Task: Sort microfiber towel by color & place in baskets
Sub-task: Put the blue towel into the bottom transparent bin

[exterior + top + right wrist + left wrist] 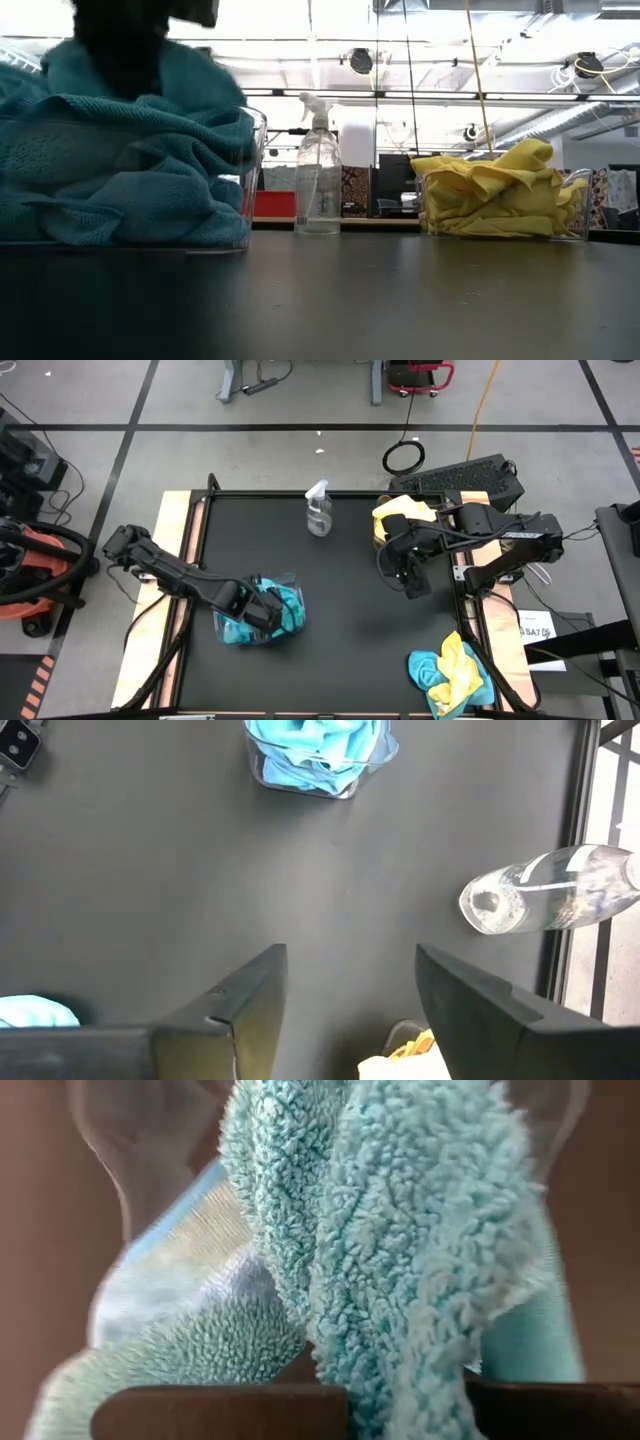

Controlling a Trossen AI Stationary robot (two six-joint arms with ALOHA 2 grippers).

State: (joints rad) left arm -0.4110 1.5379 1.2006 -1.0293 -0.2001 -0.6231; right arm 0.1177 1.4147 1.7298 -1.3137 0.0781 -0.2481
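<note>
Sorting looks well advanced but not finished. The teal bin (255, 612) sits near the left edge of the bench (340, 620), filled with teal towels (120, 160) heaped above its rim. The yellow bin (500, 205) stands at the right edge toward the far corner, piled with yellow towels (400, 512). A spray bottle (319, 510) stands at the far edge between the two bins, not part of the sort. Left gripper (262, 615) is down in the teal bin, clamped on a teal towel (400, 1260) that fills its wrist view; judged to be mid-placement, release not yet made. Right gripper (412, 572) hovers over bare bench just beside the yellow bin, jaws apart, holding nothing in its wrist view (350, 1000). What is left: a mixed pile (452, 672) of teal and yellow cloths lies at the near right corner, unsorted. Exact count in the pile cannot be told; at least one of each colour shows. Judgement: most cloths binned; remaining work is the release at the teal bin, then the corner pile.
</note>
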